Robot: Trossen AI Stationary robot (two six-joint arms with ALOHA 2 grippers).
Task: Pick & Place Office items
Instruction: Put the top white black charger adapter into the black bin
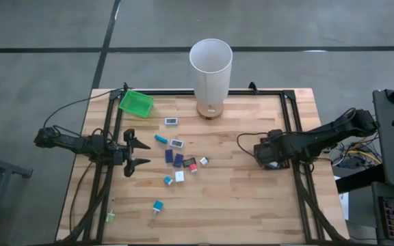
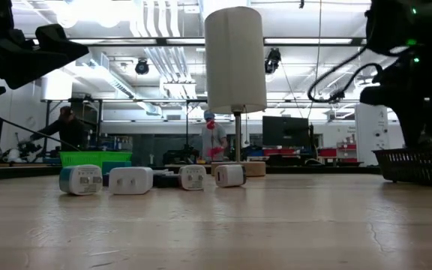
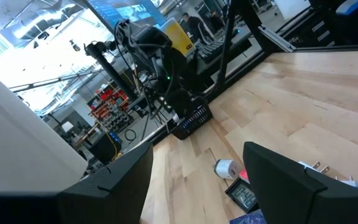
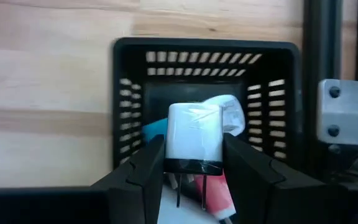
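Several office items (image 1: 177, 160), small blue, teal and white pieces, lie loose at the table's middle. The low view shows a few of them (image 2: 131, 180) resting flat on the wood. My right gripper (image 4: 194, 160) hangs over a black basket (image 4: 129, 118) at the table's right and is shut on a white plug block (image 4: 194, 134). More pieces lie in the basket, teal, white and red. My left gripper (image 1: 144, 154) stands open at the table's left, pointing level toward the loose items and touching nothing. My right gripper pinches the white plug block between its two fingers (image 4: 146, 168), by two opposite sides at its dark-banded pronged end (image 4: 194, 165). The fingers slant steeply down from above. The block is lifted clear over the basket's opening, its white body ahead of the fingertips and its prongs toward the wrist.
A tall white cylinder (image 1: 211, 68) stands on a wooden base at the far middle. A green tray (image 1: 136, 102) sits at the far left corner. Two teal pieces (image 1: 157, 206) lie toward the near edge. Black frame rails (image 1: 299, 137) run along the table's sides.
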